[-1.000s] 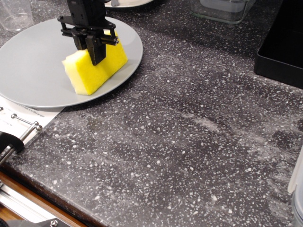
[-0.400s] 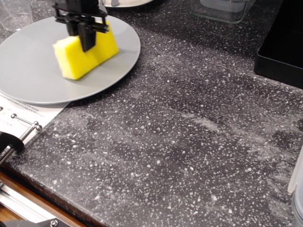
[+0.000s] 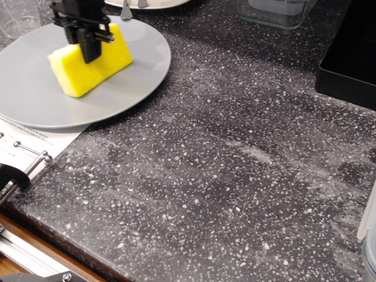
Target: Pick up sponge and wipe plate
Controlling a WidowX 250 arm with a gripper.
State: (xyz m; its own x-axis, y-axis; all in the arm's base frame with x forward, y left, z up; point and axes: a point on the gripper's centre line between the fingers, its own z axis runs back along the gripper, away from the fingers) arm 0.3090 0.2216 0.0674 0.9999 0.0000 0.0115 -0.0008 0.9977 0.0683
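Gripper (image 3: pixel 88 44) clamped on the sponge (image 3: pixel 91 63), black fingers closed across the yellow block from above, front finger running down the middle of the near face. Sponge sits tilted on the plate (image 3: pixel 138 73), left end lower and nearer the camera, right end raised toward the far rim; lower edge touching the grey surface near the plate's middle, slightly toward the near right side. Plate lies at the upper left of the speckled dark counter (image 3: pixel 235 176), its left part cut off by the frame edge. Near rim of plate overlaps a white printed sheet (image 3: pixel 32 141) at the left edge. Metal binder rings (image 3: pixel 29 155) and a black clip (image 3: pixel 12 176) sit on that sheet, just beside the counter's front edge. Clear cup (image 3: pixel 20 16) at the top left corner, just behind the plate. White plate (image 3: pixel 150 3) partly visible at the top edge, behind the gripper. Clear glass container (image 3: pixel 276 12) at the top centre-right. Black tray (image 3: pixel 349 59) at the right edge, well apart from the plate.
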